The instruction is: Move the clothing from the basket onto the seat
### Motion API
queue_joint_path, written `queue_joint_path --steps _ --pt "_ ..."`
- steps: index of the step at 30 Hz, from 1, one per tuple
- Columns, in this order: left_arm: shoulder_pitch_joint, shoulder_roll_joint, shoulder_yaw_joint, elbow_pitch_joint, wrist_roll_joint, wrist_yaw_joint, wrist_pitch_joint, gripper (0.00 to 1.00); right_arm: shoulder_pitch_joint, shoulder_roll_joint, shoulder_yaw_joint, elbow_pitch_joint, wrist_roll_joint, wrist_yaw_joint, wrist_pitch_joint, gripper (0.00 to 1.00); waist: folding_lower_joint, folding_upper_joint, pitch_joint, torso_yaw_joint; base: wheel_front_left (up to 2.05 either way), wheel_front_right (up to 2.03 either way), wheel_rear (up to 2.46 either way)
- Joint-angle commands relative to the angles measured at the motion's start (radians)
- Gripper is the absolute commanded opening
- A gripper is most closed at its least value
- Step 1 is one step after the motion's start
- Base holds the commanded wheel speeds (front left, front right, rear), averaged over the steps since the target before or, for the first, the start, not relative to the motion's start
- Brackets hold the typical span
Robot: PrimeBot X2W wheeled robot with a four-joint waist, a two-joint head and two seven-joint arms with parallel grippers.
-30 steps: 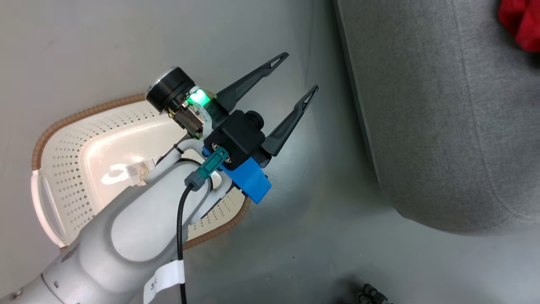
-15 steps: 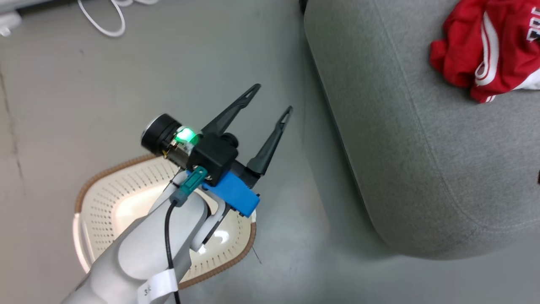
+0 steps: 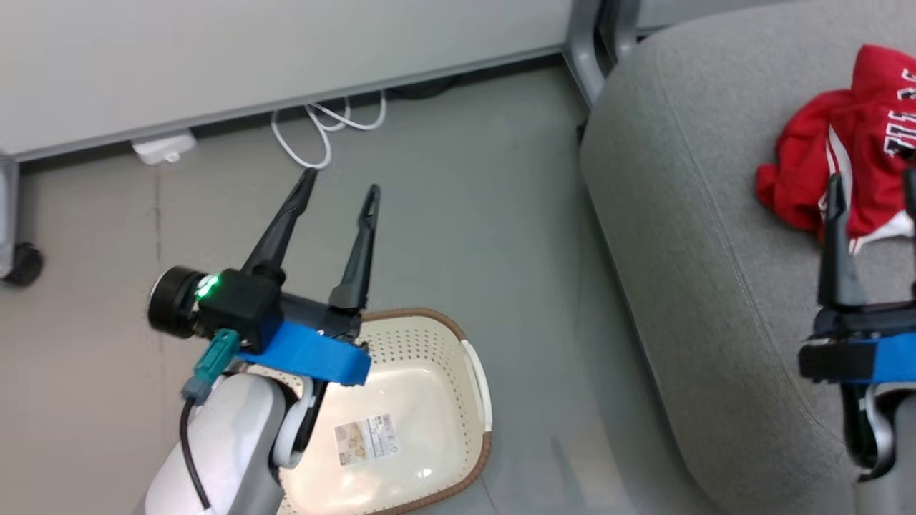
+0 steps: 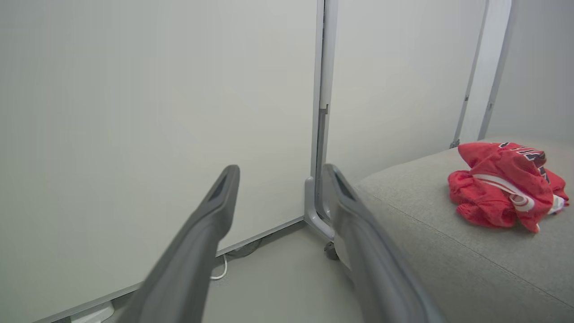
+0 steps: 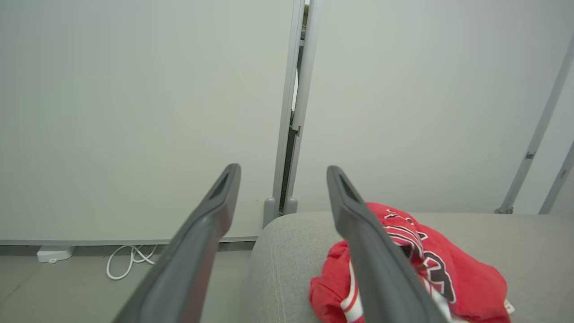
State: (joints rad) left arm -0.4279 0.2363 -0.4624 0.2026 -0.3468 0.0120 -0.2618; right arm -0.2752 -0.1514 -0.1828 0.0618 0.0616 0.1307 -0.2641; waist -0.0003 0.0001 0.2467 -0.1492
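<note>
The clothing [image 3: 859,143], a red heap with white stripes and lettering, lies on the grey seat [image 3: 687,250]. On the floor to the seat's left stands the cream basket [image 3: 429,336], with just a paper label on its bottom. My left gripper [image 3: 340,182] hovers open above the basket's far rim, holding nothing. At the right edge my right gripper [image 3: 871,179] is open over the seat, its fingertips at the clothing's near edge. Between the open fingers of the left gripper [image 4: 281,170], the left wrist view faces the wall, with the clothing [image 4: 502,193] off right. In the right wrist view the clothing [image 5: 448,264] lies under the open right gripper [image 5: 282,169].
A pale wall panel runs along the back. Below it on the grey floor lie a white cable [image 3: 322,129] and a white adapter [image 3: 163,148]. A metal post foot [image 3: 587,43] stands at the seat's far corner. A dark caster [image 3: 25,265] sits at far left.
The head view has swung, so the wall, cable and more of the seat now show. My right gripper has come into sight, open, beside the clothing. The left gripper stays open.
</note>
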Motion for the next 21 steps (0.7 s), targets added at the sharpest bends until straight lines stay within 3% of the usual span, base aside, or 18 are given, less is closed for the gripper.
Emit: queue_joint_path --steps 1,9,21 --pt "0.019 -0.006 0.02 -0.002 0.01 -0.005 -0.004 1.0 0.026 0.006 0.009 -0.006 0.009 0.0 0.0 1.0 0.0003 -0.0001 -0.044 0.043 0.0 0.0 0.0" --pt "0.157 -0.046 0.186 -0.01 0.072 -0.021 -0.004 1.0 0.089 0.026 0.13 -0.023 0.017 0.0 0.0 1.0 0.0003 -0.0001 -0.117 0.109 0.0 0.0 0.0" --pt "0.285 -0.119 0.373 0.038 0.131 -0.067 -0.004 1.0 0.171 0.064 0.146 0.059 0.026 0.0 0.0 1.0 0.0003 -0.0001 -0.183 0.168 0.0 0.0 0.0"
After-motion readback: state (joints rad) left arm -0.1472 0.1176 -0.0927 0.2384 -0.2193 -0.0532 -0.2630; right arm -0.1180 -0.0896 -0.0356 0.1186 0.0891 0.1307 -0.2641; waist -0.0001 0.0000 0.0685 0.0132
